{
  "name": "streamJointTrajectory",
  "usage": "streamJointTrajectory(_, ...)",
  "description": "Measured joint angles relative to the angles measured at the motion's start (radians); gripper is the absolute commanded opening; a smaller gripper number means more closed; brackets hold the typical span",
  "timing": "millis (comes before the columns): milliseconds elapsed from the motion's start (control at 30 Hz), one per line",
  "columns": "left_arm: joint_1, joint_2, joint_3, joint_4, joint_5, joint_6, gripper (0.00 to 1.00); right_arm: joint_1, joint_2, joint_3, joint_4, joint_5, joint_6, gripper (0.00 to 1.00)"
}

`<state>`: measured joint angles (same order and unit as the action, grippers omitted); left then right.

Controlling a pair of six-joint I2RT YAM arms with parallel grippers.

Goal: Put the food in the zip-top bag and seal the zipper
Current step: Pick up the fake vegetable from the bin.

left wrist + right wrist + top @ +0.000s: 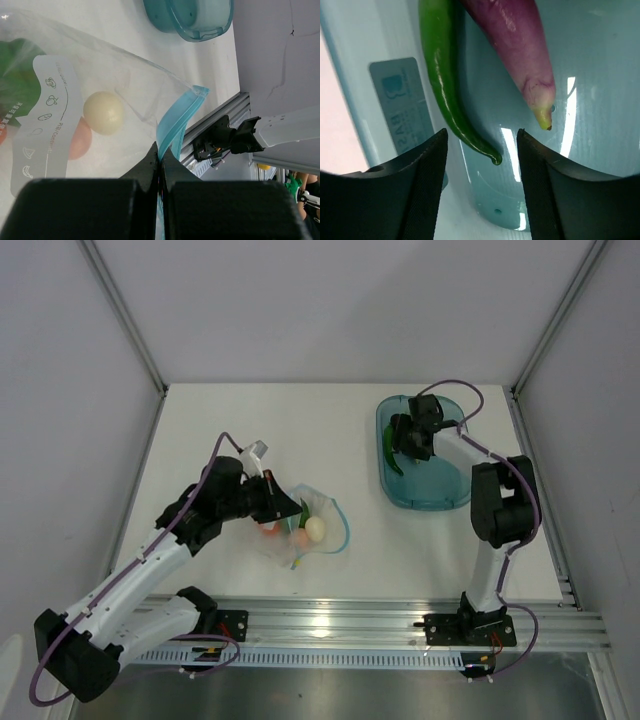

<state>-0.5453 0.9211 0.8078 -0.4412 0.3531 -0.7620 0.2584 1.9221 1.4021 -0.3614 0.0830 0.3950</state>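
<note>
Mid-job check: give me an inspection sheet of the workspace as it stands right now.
Surface: white table.
Job's things: zip-top bag holds a cream ball, an orange piece and a green piece; green pepper and eggplant lie in the blue tray.
Clutter: nothing seen.
Grippers: left gripper shut on the zipper; right gripper open, straddling the pepper's tip.
Cables: purple cables run along both arms.
Surroundings: white walls; metal rail at the near edge.
</note>
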Motion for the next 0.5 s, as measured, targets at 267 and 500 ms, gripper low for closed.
streamJointTrajectory(267, 0.000, 0.019, -0.002, 0.012, 0.017, -0.010, 0.00, 0.000, 0.068, 0.005, -0.003, -0.063, -0.042, 0.49)
streamJointTrajectory(500, 0.001, 0.023, -0.002, 0.013, 0.018, -0.017, 0.01, 0.004, 0.081, 0.005, 0.003, -0.092, -0.064, 0.49)
